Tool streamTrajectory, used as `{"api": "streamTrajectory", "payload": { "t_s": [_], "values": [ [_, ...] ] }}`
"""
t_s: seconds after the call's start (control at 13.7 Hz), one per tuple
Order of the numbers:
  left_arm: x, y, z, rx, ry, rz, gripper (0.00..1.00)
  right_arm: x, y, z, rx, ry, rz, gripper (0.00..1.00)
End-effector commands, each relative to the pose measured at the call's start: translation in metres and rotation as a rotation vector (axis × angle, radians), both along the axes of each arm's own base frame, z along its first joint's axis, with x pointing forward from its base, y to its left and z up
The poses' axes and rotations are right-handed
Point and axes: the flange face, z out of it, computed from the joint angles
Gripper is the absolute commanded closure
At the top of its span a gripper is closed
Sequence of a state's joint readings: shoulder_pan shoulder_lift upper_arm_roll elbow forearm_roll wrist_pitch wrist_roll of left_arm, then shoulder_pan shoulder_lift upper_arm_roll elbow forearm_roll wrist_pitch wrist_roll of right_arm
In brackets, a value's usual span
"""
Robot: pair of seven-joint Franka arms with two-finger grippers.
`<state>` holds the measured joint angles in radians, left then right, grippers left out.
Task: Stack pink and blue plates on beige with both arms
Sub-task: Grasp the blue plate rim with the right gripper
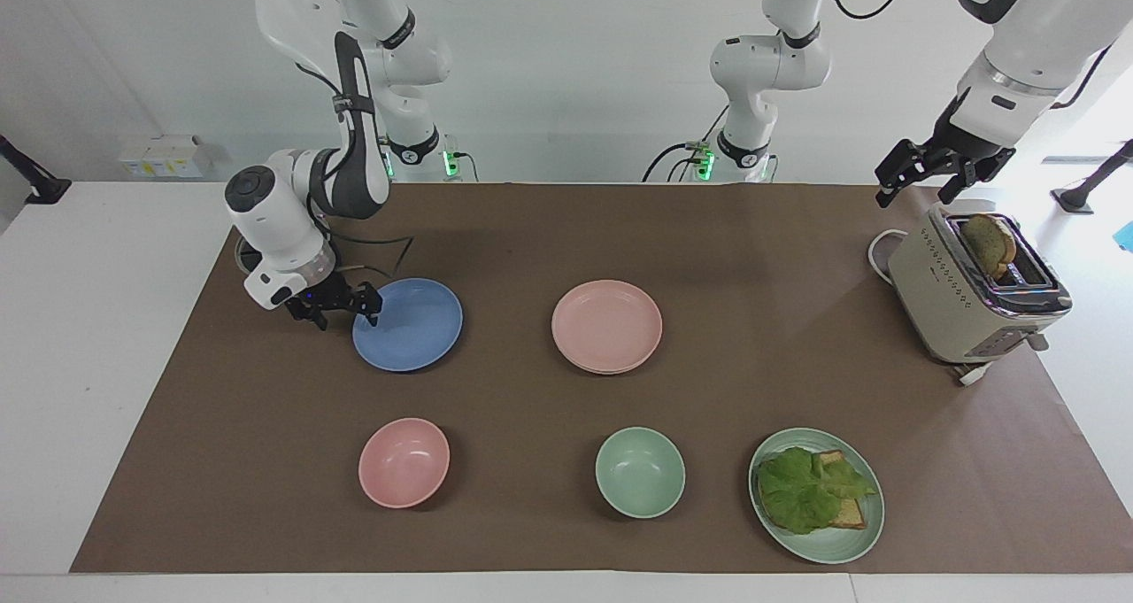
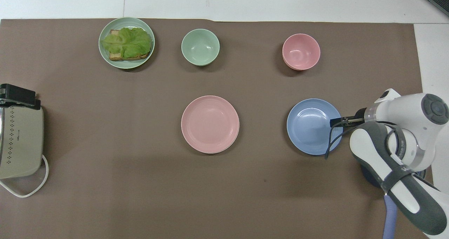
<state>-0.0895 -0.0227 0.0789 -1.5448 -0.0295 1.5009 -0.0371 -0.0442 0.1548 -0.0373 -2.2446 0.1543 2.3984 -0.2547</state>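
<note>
You had your right gripper point(image 1: 347, 313) down low at the blue plate point(image 1: 412, 327), jaws spread wide, empty, at the rim on the right arm's end. Whether the rim sat between the fingers or only beside them, I couldn't tell. The plate lay flat on the brown mat point(image 1: 496, 231), not lifted.

Well off toward the left arm's end from that gripper sat the pink plate point(image 1: 606, 321), and a second, paler rim peeped out under its edge. I took that for the beige plate point(image 1: 609, 371), so the pink one looked stacked already. That's half the job, by my reckoning.

Your left gripper point(image 1: 921, 173) hung open and empty over the toaster point(image 1: 969, 297), well apart from both plates, waiting.

What was left, as I judged it: grip the blue plate, carry it over and set it on the pink one.
</note>
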Motion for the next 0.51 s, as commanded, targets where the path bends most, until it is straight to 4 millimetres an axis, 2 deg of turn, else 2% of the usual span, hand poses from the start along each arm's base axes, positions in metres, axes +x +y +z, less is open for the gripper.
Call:
{"api": "streamTrajectory", "payload": {
  "t_s": [0.0, 0.07, 0.29, 0.37, 0.44],
  "values": [
    [-0.0015, 0.0040, -0.0018, 0.006, 0.011, 0.009, 0.00, -0.0055, -0.0017, 0.0038, 0.022, -0.014, 0.028, 0.12],
    [-0.0010, 0.0048, -0.0026, 0.007, 0.013, 0.010, 0.00, -0.0056, -0.0009, 0.0036, 0.022, -0.013, 0.035, 0.38],
    [-0.0010, 0.0023, -0.0027, 0.007, 0.013, 0.007, 0.00, -0.0052, -0.0026, 0.0036, 0.022, -0.014, 0.031, 0.90],
    [-0.0010, 0.0023, -0.0027, 0.007, 0.013, 0.007, 0.00, -0.0052, -0.0026, 0.0036, 0.022, -0.014, 0.023, 1.00],
    [-0.0015, 0.0032, -0.0018, 0.006, 0.011, 0.009, 0.00, -0.0038, -0.0019, 0.0037, 0.022, -0.013, 0.020, 1.00]
  ]
}}
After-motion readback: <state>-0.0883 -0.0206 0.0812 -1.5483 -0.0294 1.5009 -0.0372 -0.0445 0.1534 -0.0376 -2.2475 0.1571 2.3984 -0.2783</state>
